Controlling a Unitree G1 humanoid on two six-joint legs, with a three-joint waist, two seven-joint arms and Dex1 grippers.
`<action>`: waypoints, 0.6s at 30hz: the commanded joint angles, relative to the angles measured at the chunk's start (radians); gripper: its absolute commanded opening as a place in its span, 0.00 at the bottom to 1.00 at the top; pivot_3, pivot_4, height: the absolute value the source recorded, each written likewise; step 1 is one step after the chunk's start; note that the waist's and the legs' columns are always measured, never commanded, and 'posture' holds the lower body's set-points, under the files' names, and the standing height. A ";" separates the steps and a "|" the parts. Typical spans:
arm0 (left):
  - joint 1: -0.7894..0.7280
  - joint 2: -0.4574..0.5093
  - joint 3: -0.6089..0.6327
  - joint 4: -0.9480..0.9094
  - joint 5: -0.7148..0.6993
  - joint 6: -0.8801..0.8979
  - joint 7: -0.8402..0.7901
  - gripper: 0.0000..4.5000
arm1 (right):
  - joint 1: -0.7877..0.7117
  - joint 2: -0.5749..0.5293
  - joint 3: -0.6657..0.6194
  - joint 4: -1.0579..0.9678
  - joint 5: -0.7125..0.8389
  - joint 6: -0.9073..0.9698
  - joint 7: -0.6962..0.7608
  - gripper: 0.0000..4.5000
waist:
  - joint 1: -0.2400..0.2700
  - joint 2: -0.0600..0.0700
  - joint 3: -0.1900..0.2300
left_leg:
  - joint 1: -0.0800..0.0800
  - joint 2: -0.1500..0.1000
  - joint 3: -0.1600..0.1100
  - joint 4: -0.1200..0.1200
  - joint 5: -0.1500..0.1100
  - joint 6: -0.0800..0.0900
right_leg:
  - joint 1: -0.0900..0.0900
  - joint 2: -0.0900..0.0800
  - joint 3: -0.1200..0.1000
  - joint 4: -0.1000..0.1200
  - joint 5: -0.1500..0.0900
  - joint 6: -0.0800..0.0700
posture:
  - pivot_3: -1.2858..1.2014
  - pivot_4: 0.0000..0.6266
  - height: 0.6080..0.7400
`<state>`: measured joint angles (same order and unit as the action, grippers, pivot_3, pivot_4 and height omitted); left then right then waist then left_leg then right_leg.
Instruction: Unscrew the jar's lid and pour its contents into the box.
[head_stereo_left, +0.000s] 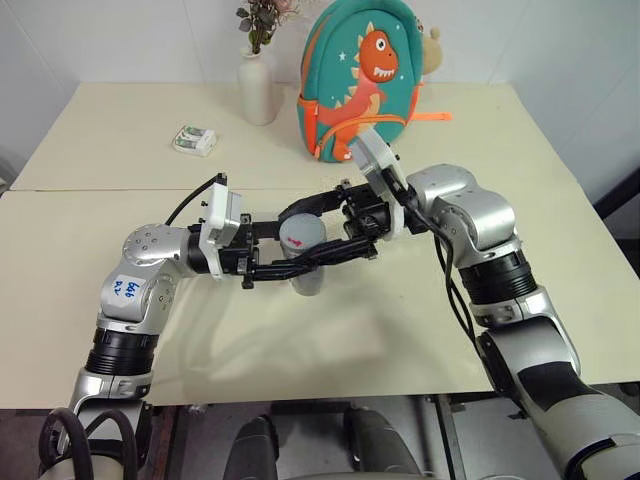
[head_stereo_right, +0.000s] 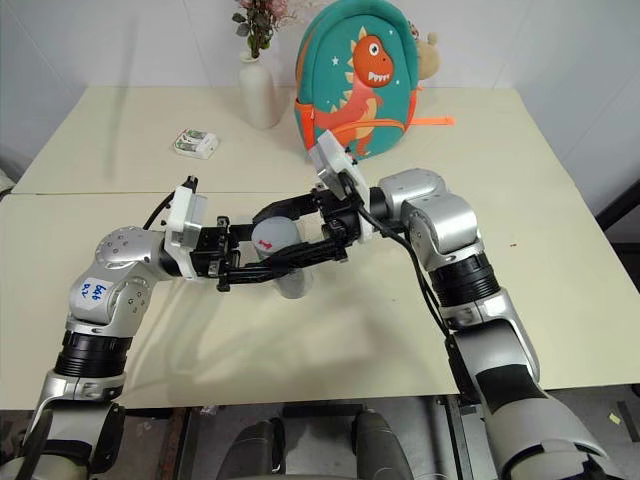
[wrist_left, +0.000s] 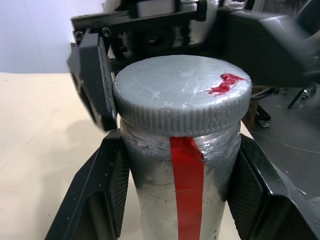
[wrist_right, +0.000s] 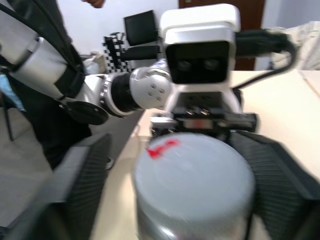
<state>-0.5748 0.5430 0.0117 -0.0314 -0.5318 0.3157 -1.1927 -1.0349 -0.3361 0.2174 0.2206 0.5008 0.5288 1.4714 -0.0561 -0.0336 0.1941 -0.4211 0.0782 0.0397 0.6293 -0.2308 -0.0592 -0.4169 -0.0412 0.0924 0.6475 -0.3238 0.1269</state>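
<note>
The jar (wrist_left: 175, 200), with a red strip down its side, is held upright above the table between the fingers of my left gripper (head_stereo_left: 300, 266), which is shut on its body. Its grey lid (wrist_left: 182, 95), marked red on top, sits on the jar. My right gripper (wrist_right: 192, 185) reaches in from the opposite side and straddles the lid. It is open, and its near finger stands clear of the lid's rim, but the far one still touches it. The contents are hidden behind the jar's cloudy wall. The box is out of view.
On the cream table (head_stereo_left: 100, 230), a white vase (head_stereo_left: 258, 88) with flowers and a teal dinosaur backpack (head_stereo_left: 360, 80) stand at the far side. A small white-and-green packet (head_stereo_left: 194, 140) lies at the far left. The near table edge runs just below my arms.
</note>
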 joint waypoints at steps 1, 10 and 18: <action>0.006 0.008 0.026 -0.042 -0.015 0.004 0.025 0.51 | -0.007 -0.001 -0.040 -0.061 0.049 -0.001 0.019 0.99 | 0.000 0.000 0.000 | 0.000 0.000 0.000 0.000 0.000 0.000 | 0.000 0.000 0.000 0.000 0.000 0.000 | 0.52 0.24 1.00; 0.063 0.038 0.081 -0.093 -0.011 0.014 0.113 0.51 | 0.046 0.006 -0.080 -0.148 0.009 -0.037 -0.143 0.99 | -0.001 0.000 0.000 | 0.000 0.001 0.000 0.000 0.000 0.000 | 0.000 0.001 0.000 0.000 0.000 0.000 | 0.52 0.24 1.00; 0.076 0.046 0.074 -0.115 0.002 0.017 0.155 0.51 | 0.050 0.065 -0.052 -0.155 -0.043 -0.031 -0.308 0.99 | -0.001 0.000 0.000 | 0.000 0.001 0.000 0.000 0.000 0.000 | 0.000 0.001 0.000 0.000 0.000 -0.001 | 0.52 0.24 1.00</action>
<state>-0.4993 0.5810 0.0756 -0.1088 -0.5294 0.3387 -1.0490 -0.9700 -0.2849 0.1679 0.0885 0.4618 0.5030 1.1984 -0.0575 -0.0336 0.1941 -0.4209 0.0793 0.0400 0.6288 -0.2308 -0.0594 -0.4171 -0.0404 0.0925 0.6474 -0.3239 0.1262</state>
